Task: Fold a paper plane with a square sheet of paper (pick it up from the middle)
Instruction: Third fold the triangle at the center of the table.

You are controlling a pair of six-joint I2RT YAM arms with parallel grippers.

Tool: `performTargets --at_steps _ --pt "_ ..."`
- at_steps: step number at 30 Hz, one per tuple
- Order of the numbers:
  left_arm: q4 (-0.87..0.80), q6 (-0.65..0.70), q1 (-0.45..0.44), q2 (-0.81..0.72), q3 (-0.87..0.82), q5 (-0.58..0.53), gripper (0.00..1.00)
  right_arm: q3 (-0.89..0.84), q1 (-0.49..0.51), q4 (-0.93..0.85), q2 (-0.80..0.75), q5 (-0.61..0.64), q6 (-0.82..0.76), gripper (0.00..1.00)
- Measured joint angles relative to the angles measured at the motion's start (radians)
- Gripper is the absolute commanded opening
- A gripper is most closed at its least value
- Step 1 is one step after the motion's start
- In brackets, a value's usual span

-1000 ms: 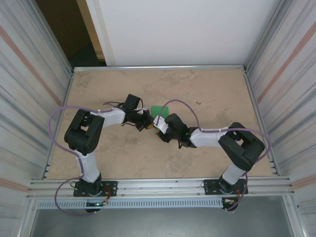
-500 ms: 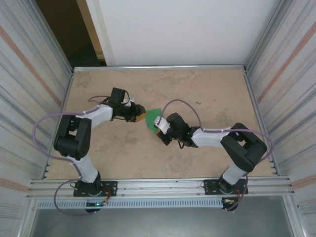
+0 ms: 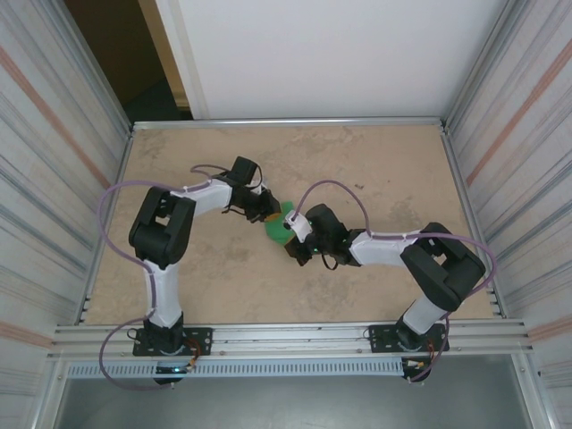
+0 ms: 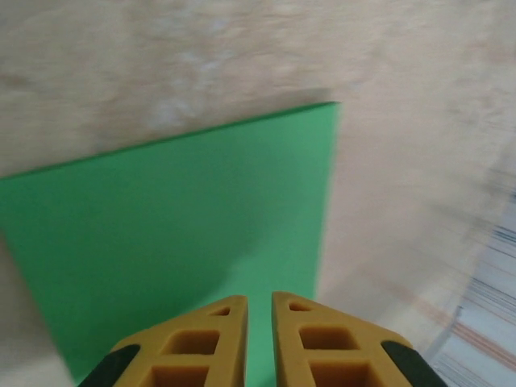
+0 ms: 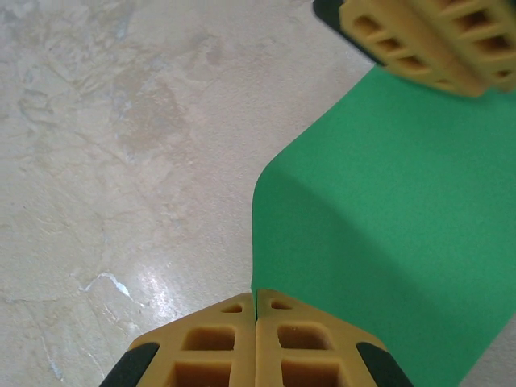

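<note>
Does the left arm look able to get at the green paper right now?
Likely yes: the left gripper sits right at the square sheet of paper, nothing between them, and the right gripper seems to pinch another edge.

White-and-black arms [image 3: 204, 191], lilac cables [image 3: 332, 182], yellow-orange latticed end effector fingers [image 5: 201, 347], black-edged.

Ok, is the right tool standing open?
No, the right tool has its fingers pressed together at the edge of the green sheet.

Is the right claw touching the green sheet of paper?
Touching. In the right wrist view the right claw is shut, and the corner of the green sheet runs into its closed fingertips, with no gap.
</note>
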Motion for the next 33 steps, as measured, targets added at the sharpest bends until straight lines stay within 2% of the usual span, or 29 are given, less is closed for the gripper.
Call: performTargets --at_steps 9,18,33 --pt "-0.108 0.068 -0.025 0.044 0.060 -0.064 0.12 0.000 -0.040 0.000 0.032 -0.014 0.098 0.00" --pt "-0.148 0.111 -0.025 0.072 0.104 -0.067 0.09 0.033 -0.050 -0.029 0.094 0.017 0.163 0.00" --pt "-0.209 0.174 -0.026 0.100 0.158 -0.068 0.08 0.077 -0.067 -0.078 0.096 0.087 0.171 0.00"
